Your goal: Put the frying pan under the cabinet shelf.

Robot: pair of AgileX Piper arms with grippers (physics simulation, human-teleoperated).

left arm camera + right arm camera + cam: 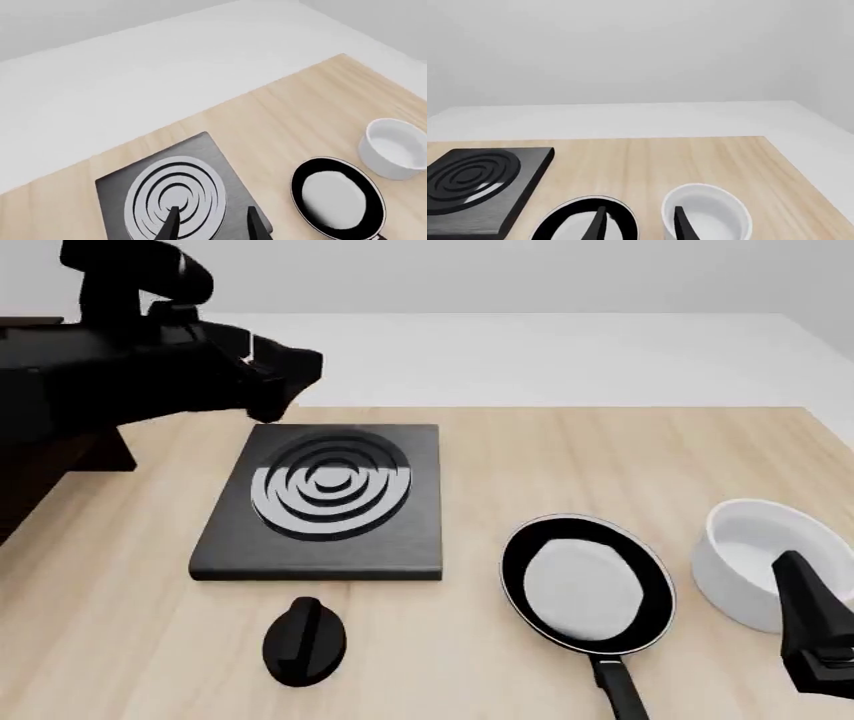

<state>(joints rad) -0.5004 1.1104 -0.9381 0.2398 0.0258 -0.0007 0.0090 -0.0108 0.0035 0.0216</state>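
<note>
Black frying pan lies between stove plate and white bowl; both tools apart.

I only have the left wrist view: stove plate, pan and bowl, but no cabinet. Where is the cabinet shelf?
Observer: The front view shows the cabinet shelf at the table's far left. It is left of the stove plate and partly hidden by the left arm.
Operator: The pan's handle is cut off for me. Which way does it point?
Observer: The frying pan has its handle pointing to the near edge, on the arms' side.
Operator: And the right claw?
Observer: The right claw is open by the white bowl, holding nothing.
</note>
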